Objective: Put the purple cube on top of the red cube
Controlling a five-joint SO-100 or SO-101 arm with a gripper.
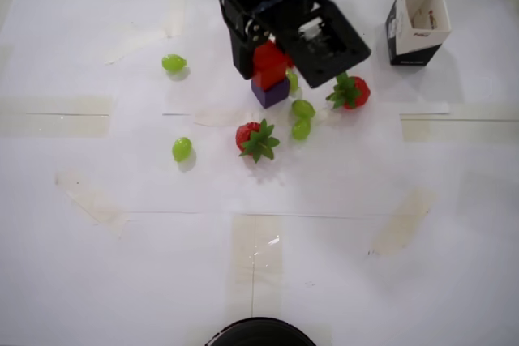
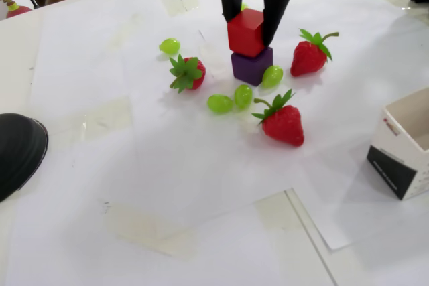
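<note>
White paper-covered counter point(image 2: 201, 165): black gripper point(image 2: 249, 31) clamped on small matte red cube point(image 2: 244, 32), resting atop small matte dark-purple cube point(image 2: 251, 67). Recommend squaring edges, then releasing slowly.

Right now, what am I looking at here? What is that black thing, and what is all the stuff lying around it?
The black thing is a small robot arm; its gripper has two fingers. One picture looks straight down from overhead, the other from a fixed camera at the table's side. The gripper is shut on the red cube, which sits on top of the purple cube. On the white paper around them lie three toy strawberries, several green grapes, and an open white box off to one side.
</note>
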